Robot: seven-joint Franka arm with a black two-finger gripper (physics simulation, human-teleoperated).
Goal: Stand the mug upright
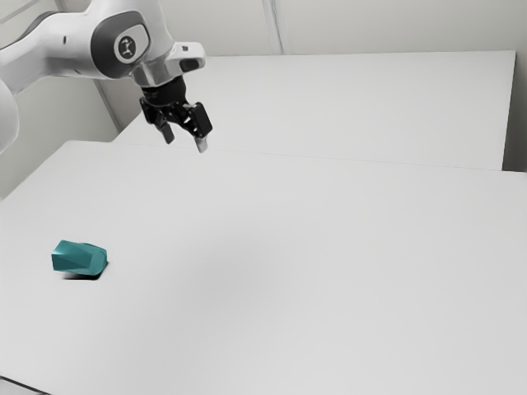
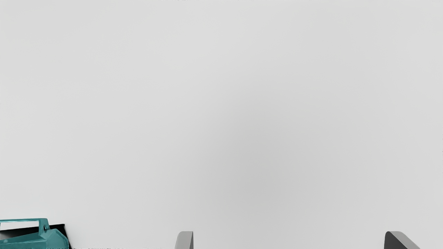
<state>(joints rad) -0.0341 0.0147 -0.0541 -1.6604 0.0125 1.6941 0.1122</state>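
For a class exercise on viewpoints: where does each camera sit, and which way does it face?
Exterior view: at the arm's side, looking down across the smooth white table; the white jointed arm and its open, grey-tipped black fingers show.
Wrist view: behind those fingers, facing the tabletop; their tips show.
Shared: table, fingers and the teal faceted mug.

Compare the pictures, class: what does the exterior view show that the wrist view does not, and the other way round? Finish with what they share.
Exterior view: the arm and the wall behind.
Wrist view: the opening in the mug's handle.
Both: the mug lying on its side, the table and the open tool.
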